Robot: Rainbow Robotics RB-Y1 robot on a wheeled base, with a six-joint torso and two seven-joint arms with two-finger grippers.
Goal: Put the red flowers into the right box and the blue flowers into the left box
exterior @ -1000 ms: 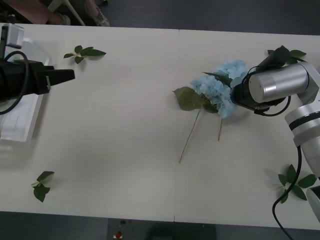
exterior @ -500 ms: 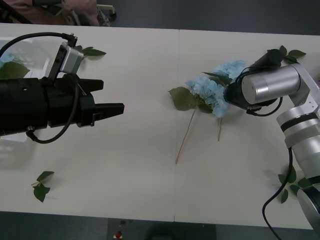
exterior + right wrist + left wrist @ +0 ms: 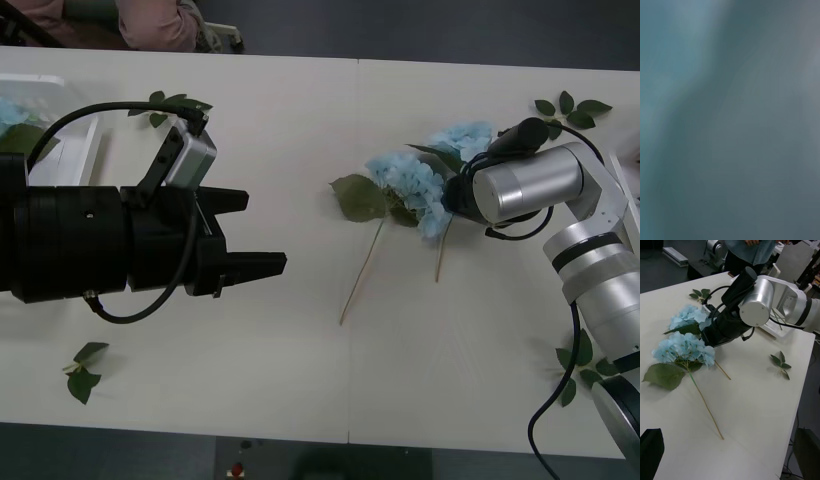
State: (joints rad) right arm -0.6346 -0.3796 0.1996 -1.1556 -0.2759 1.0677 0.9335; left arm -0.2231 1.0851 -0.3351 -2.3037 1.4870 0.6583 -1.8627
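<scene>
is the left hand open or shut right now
Open. In the front view the left hand hangs over the table with its two black fingers spread apart, a clear gap between them and nothing held.

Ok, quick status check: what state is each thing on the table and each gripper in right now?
Blue flowers: two lying flat on the table.
Left gripper: open, empty, above the table.
Right gripper: buried among the blooms.
Left box: holds a blue flower.

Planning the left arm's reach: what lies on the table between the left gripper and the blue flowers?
Nothing: in the front view, bare table separates the open left gripper from the blue flowers; the nearest flower part is a large leaf.
</scene>
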